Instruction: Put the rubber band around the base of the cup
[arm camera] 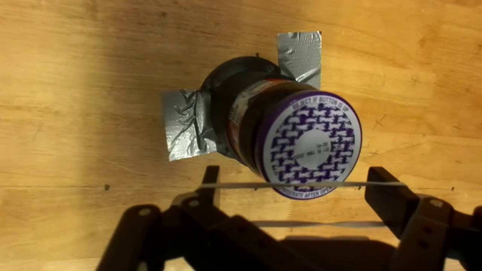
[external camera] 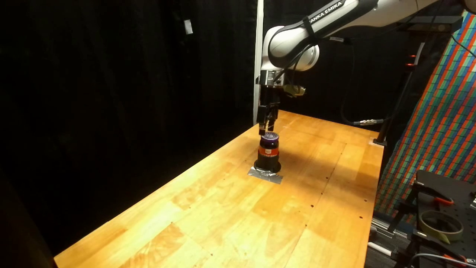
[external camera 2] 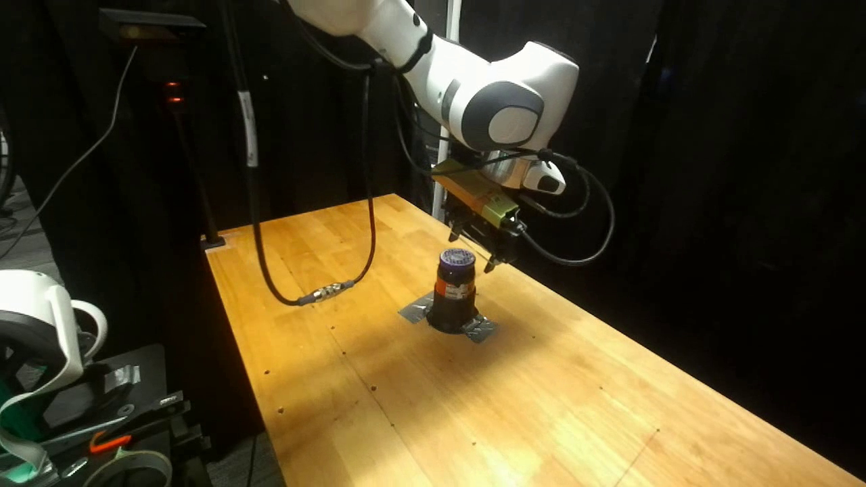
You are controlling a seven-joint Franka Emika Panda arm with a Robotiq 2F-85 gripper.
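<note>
The cup [external camera: 268, 152] is a small dark jar with an orange label and purple-and-white lid; it stands upright on the table. It also shows in an exterior view [external camera 2: 455, 289] and, from above, in the wrist view [arm camera: 312, 145]. Its wider black base [external camera 2: 450, 321] is held by silver tape. My gripper [arm camera: 294, 171] is open, with a pale rubber band [arm camera: 241, 185] stretched around its fingers in two strands. One strand crosses the lid's lower edge in the wrist view. In both exterior views the fingertips [external camera: 266, 131] [external camera 2: 471, 253] are near lid height or slightly above, behind it.
Silver tape strips [arm camera: 299, 56] [arm camera: 186, 124] lie flat on the wooden table [external camera: 238, 223] beside the base. The arm's cable [external camera 2: 369, 223] hangs in a loop over the table. A black cart [external camera: 446, 193] with a tape roll stands beyond the table's edge. Dark curtains surround the table.
</note>
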